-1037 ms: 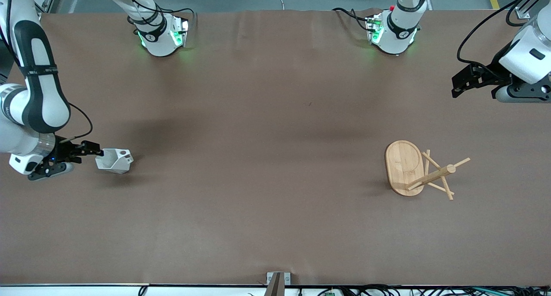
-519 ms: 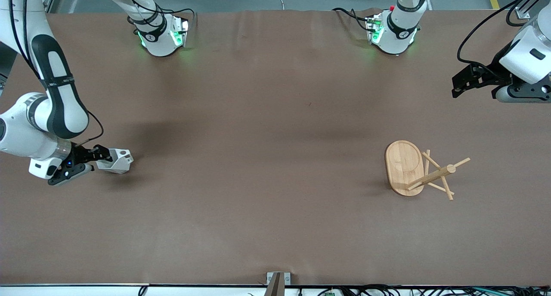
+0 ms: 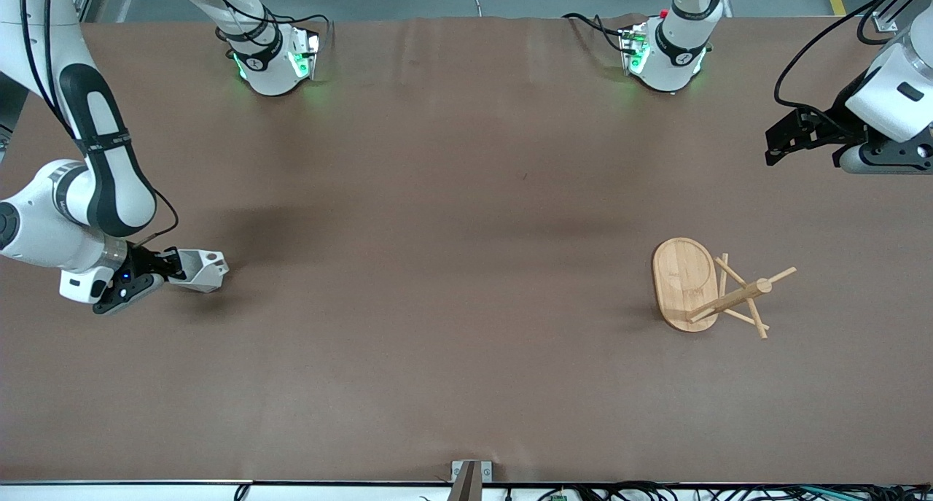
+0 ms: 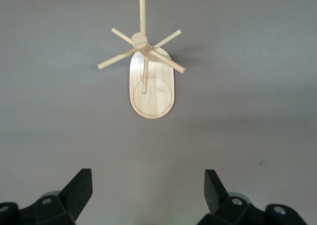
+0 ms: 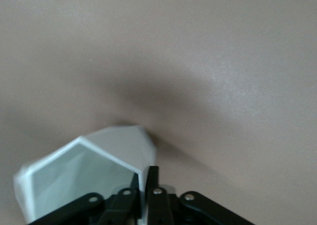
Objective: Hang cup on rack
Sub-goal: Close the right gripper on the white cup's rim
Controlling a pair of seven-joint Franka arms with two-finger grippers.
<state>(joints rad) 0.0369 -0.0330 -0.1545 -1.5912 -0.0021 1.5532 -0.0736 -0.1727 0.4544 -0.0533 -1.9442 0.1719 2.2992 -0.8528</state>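
The white faceted cup (image 3: 203,269) lies at the right arm's end of the table, its handle hole facing up. My right gripper (image 3: 177,266) is shut on the cup's rim. In the right wrist view the right gripper (image 5: 146,174) pinches the wall of the cup (image 5: 74,178), with one finger inside the hexagonal opening and one outside. The bamboo rack (image 3: 685,282) stands toward the left arm's end, and its post (image 3: 732,297) carries thin pegs. My left gripper (image 3: 777,148) waits open and empty in the air. In the left wrist view the left gripper (image 4: 147,190) looks down on the rack (image 4: 151,88).
The brown table cover (image 3: 452,268) is bare between cup and rack. A small metal bracket (image 3: 471,473) sits at the table edge nearest the front camera. The arm bases stand along the farthest edge.
My right gripper has moved onto the cup's rim and closed on it, nudging the cup slightly toward the table's middle. The left arm and the rack have not moved.
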